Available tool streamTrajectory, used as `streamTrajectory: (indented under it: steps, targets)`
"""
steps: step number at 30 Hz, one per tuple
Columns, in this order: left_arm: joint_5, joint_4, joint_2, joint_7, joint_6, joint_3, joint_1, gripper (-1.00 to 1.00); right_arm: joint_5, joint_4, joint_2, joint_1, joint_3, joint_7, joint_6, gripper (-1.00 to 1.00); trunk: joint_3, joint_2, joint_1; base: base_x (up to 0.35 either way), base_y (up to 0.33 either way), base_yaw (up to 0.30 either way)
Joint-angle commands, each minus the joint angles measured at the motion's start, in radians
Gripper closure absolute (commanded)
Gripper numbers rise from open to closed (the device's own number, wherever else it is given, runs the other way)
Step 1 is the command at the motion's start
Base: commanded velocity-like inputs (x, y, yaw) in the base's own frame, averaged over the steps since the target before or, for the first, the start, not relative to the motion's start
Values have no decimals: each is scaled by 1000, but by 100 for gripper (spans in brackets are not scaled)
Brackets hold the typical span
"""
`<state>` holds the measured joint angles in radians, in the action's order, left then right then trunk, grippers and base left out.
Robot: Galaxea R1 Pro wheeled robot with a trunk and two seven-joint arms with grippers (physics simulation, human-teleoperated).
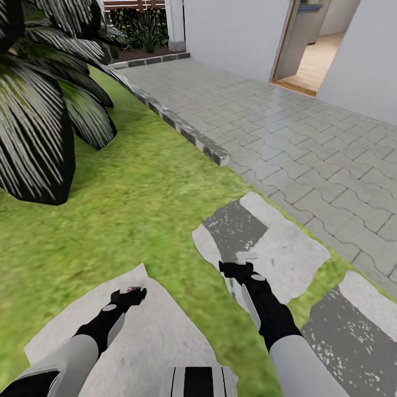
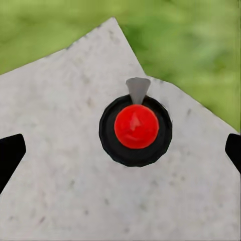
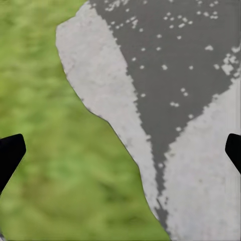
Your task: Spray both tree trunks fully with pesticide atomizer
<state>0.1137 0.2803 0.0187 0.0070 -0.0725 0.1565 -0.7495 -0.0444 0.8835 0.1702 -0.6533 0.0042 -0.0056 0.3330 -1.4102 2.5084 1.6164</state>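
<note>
green lawn [image 1: 138,187] spreads ahead of us, with pale stepping stones near our base, a grey paved walk [image 1: 286,127] to the right and a white house wall [image 1: 237,33] at the far side; a dark spiky palm [image 1: 38,110] crowds the left. our left gripper [image 1: 130,295] hangs over the near-left stone [image 1: 160,331] with its fingers spread, and in the left wrist view the pesticide atomizer [image 2: 135,129] sits upright on that stone directly between the dark fingertips [image 2: 10,153], its red cap facing up and a grey nozzle pointing away. nothing touches it yet, as far as we can tell. our right gripper [image 1: 237,268] hovers over the right-hand stone [image 1: 286,248], also spread and holding nothing. we judge the risk to be in the descent: if we drop off-centre, one finger could clip the round body and tip it over or roll it onto the grass. closing too high on the cap might let it slip out.
</note>
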Motion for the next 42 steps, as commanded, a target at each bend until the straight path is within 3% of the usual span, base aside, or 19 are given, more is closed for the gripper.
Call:
streamTrajectory:
  steps: [1,6,11,14,42]
  targets:
    - [10,-1,0,1,-4,6,-1,-100,-5,2,0,0,0,-1,6,-100,-1,0,0,277,0,0]
    - [11,-1,-1,1,-20,6,1,-100,-5,2,0,0,0,-1,6,-100,-1,0,0,181,0,0]
    - [14,-2,-2,1,-126,6,8,-100,-5,2,0,0,0,-1,6,-100,-1,0,0,29,0,0]
    - [16,-3,-10,1,-151,5,21,-100,-5,2,0,0,0,-1,6,-100,-1,0,0,6,0,0]
    - [12,-1,-19,-1,-245,5,73,-100,-5,1,0,0,2,-1,6,-100,-1,0,0,0,0,0]
